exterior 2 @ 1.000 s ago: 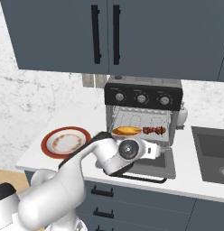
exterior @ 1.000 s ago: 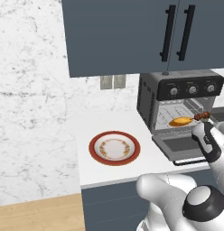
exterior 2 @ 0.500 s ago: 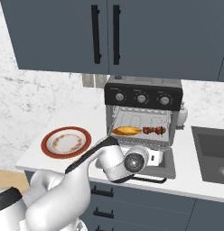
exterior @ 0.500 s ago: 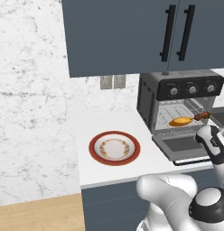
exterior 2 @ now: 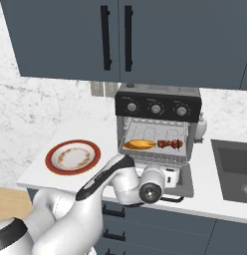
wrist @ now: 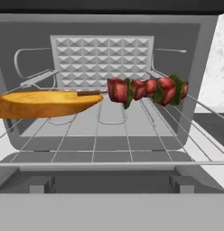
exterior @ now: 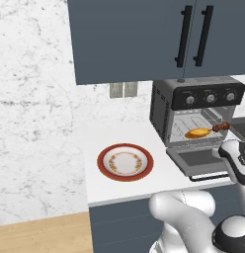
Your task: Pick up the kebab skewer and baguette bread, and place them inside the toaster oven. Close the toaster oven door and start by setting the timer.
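The toaster oven [exterior 2: 158, 130] stands on the counter with its door [exterior 2: 181, 185] dropped open. On its wire rack lie the golden baguette bread [wrist: 44, 103], at the left, and the kebab skewer [wrist: 145, 90], at the right, its stick end touching the loaf. Both also show through the oven mouth, the baguette bread [exterior: 197, 133] and the kebab skewer [exterior: 221, 127]. My gripper [exterior 2: 171, 176] hovers low over the open door, just outside the oven mouth, holding nothing. Its fingers are hidden, so its state is unclear.
A red-rimmed plate [exterior: 125, 162] sits bare on the white counter left of the oven. Dark cabinets [exterior 2: 120, 40] hang above. A sink [exterior 2: 235, 169] lies to the right, and a small white jar [exterior 2: 200, 128] stands beside the oven.
My hand has drawn back from the oven mouth and sunk a little toward the open door. The baguette and the skewer stay on the rack.
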Controlling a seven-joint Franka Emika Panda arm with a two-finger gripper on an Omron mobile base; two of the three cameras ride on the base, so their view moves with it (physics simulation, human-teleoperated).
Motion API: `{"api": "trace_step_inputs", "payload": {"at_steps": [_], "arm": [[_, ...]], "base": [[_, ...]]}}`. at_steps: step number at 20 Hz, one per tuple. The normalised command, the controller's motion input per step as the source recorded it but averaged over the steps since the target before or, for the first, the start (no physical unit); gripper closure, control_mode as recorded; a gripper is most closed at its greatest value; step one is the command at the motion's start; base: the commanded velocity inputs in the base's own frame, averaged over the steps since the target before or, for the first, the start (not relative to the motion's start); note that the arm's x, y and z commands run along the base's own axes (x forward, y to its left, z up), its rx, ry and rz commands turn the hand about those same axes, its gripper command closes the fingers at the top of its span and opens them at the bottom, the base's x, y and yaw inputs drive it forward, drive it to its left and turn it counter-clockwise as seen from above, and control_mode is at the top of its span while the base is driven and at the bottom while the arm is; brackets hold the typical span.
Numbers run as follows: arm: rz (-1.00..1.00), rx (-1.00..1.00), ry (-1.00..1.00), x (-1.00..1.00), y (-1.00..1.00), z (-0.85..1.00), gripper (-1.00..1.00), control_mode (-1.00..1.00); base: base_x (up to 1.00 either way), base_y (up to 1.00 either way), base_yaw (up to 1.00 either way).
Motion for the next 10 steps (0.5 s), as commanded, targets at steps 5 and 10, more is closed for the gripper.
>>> {"api": "trace_step_inputs", "payload": {"at_steps": [5, 10], "arm": [[0.02, 0.00, -0.01, 0.08, 0.00, 0.00, -1.00, -1.00], [0.00, 0.00, 0.00, 0.15, 0.00, 0.05, -1.00, -1.00]], "base": [[0.00, 0.00, 0.00], [0.00, 0.00, 0.00]]}}
